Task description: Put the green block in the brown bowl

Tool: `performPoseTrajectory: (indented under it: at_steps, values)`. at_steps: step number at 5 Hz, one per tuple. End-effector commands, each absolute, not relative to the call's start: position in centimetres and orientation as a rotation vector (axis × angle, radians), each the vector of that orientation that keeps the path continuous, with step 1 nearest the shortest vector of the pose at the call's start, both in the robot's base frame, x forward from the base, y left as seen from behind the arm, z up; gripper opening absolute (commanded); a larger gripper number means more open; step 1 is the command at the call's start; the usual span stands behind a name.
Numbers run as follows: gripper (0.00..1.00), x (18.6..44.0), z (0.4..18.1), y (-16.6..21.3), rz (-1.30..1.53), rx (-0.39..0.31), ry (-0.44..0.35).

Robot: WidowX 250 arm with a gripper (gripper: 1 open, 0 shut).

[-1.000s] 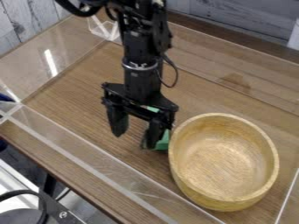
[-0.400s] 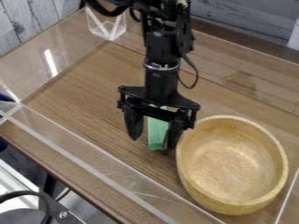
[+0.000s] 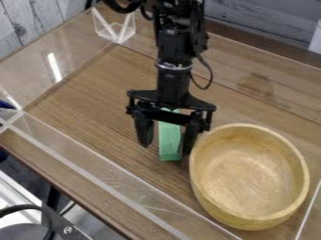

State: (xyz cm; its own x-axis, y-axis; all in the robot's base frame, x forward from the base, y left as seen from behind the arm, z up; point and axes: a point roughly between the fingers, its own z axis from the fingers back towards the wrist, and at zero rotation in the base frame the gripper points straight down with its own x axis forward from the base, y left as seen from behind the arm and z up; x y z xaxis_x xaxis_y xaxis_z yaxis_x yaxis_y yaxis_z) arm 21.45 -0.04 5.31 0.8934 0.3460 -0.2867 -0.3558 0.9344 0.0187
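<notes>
The green block (image 3: pixel 171 146) is seen on the table (image 3: pixel 75 97), just beside the brown bowl (image 3: pixel 250 178), with the fingers of the gripper (image 3: pixel 168 133) spread on either side of it and nothing clasped. Alignment appears largely achieved; grasping, lifting, transfer and release into the bowl are left to be performed.

One camera looks steeply down at the table, apparently from its near side.
</notes>
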Motion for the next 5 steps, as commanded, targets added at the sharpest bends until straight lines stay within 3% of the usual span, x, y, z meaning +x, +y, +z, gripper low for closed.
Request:
performPoseTrajectory:
  at_steps: [1, 3, 4, 5]
  values:
    - [1.00, 22.53, 6.37, 0.27, 0.416, -0.041, 0.253]
    - [1.00, 21.97, 5.51, 0.72, 0.360, -0.061, 0.207]
    - [0.00, 22.06, 5.85, 0.73, 0.384, -0.063, 0.219]
    - [0.00, 22.37, 5.65, 0.71, 0.392, -0.113, 0.214]
